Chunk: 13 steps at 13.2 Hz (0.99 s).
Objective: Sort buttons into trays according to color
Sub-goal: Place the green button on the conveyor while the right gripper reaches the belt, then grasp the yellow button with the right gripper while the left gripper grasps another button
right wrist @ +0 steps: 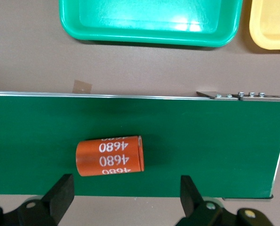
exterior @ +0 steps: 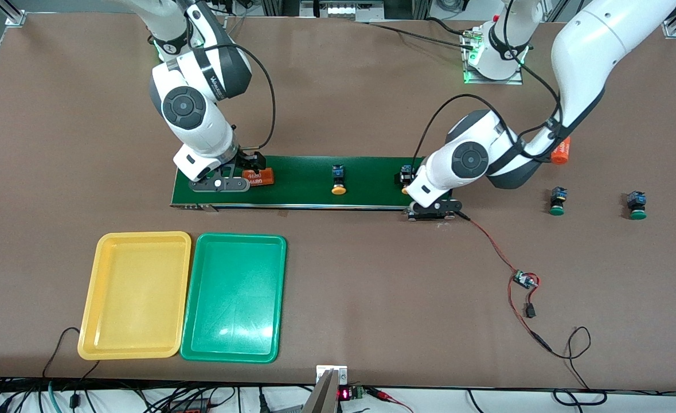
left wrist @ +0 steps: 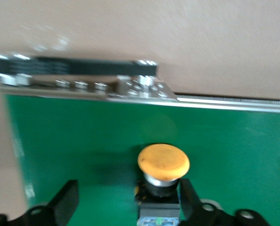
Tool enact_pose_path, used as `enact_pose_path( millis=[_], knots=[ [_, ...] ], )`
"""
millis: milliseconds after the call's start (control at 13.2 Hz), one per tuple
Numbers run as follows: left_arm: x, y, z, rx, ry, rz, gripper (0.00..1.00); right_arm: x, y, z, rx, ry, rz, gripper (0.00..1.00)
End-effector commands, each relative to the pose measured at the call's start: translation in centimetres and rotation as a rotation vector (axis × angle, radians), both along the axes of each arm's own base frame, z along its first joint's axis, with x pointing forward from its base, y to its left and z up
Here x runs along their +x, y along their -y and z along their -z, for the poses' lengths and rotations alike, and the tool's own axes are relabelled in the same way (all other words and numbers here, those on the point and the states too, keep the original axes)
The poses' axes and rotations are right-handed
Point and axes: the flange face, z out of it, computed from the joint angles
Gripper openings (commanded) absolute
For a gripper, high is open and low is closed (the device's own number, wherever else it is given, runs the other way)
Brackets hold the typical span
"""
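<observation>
Nearest the camera, toward the right arm's end of the table, the yellow tray [exterior: 134, 295] and green tray [exterior: 234, 297] lie side by side, both empty, so no sorting is done. On the conveyor belt [exterior: 303, 198], two yellow-capped buttons [exterior: 338, 179] rest; the left gripper [left wrist: 125, 200] stands open around one, the right gripper [right wrist: 123, 195] open over an orange cylinder [right wrist: 110, 156]. Two green-capped buttons [exterior: 557, 201] sit apart on open table toward the left arm's end, with bare table between belt and trays.
</observation>
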Motion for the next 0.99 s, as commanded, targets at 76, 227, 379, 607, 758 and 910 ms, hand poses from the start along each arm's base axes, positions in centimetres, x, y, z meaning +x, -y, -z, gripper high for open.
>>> enact_pose_path(
  millis=[76,227,379,607,758,910],
  knots=[
    [3.8,-3.1,-8.1,0.115,0.013,-0.034,1.0,-0.1,0.2,0.0,0.015,0.008,0.014,1.0],
    [5.8,-5.9,-11.4,0.166,-0.042,-0.031,1.0,0.1,0.4,-0.1,0.012,0.011,0.022,1.0],
    [7.6,-13.0,-10.8,0.15,-0.088,0.012,1.0,0.3,0.6,-0.1,0.012,0.013,0.027,1.0],
    [8.5,-24.9,-8.2,0.108,-0.125,0.071,1.0,-0.1,-1.2,0.7,0.014,0.025,0.03,1.0],
    [8.4,-28.3,-6.9,0.153,-0.124,0.142,1.0,-0.6,-2.9,1.5,0.018,0.041,0.043,1.0],
    [8.4,-32.9,-5.5,0.15,-0.121,0.194,1.0,-1.0,-4.1,1.7,0.018,0.047,0.103,1.0]
  ],
)
